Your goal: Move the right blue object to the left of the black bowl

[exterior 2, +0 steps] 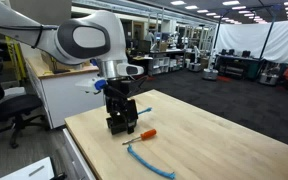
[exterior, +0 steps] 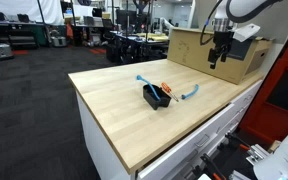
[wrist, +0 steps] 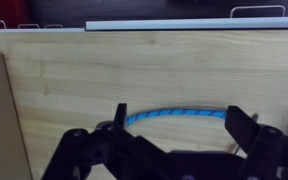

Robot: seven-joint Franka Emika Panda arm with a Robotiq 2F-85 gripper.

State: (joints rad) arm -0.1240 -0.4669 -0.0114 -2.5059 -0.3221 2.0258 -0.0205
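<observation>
The light-blue curved strip [exterior: 191, 92] lies on the wooden table to one side of the black bowl [exterior: 156, 96]. It lies at the near table edge in an exterior view [exterior 2: 149, 160]. In the wrist view the strip [wrist: 174, 117] shows far below, framed between my two fingers. My gripper [exterior: 217, 60] hangs high above the table, open and empty, apart from the strip. In the wrist view its fingers [wrist: 181, 128] are spread wide. In an exterior view the gripper [exterior 2: 118, 100] partly overlaps the black bowl [exterior 2: 121, 125].
A straighter thin blue stick [exterior: 141, 78] rests with one end in the bowl. An orange tool [exterior: 166, 90] lies by the bowl, also in an exterior view [exterior 2: 144, 134]. A cardboard box [exterior: 199, 50] stands at the table's back edge, near the gripper.
</observation>
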